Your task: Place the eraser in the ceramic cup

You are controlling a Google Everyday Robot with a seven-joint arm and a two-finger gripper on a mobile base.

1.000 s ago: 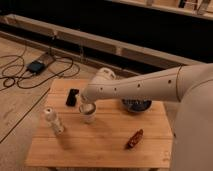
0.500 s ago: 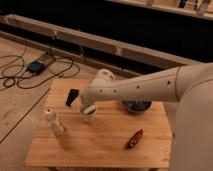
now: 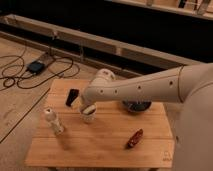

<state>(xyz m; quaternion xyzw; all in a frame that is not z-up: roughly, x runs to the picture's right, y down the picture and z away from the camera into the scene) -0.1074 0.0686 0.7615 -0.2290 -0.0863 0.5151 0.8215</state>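
The white ceramic cup (image 3: 88,116) stands left of centre on the wooden table (image 3: 100,145). My arm reaches in from the right, and my gripper (image 3: 89,107) hangs right over the cup's rim, hiding much of its mouth. A pale bit shows at the gripper's tip over the cup's mouth; it may be the eraser, but I cannot tell. My gripper is open and holds nothing; whether the pale bit lies in the cup cannot be seen.
A flat black slab (image 3: 72,97) lies left of the cup. A slim white bottle (image 3: 52,121) stands at the front left. A dark round bowl (image 3: 136,106) sits under my arm on the right. A reddish-brown oblong thing (image 3: 134,138) lies front right. Cables lie on the floor (image 3: 25,75) at left.
My gripper has stayed over the cup and has shifted only slightly. Nothing else on the table has moved.
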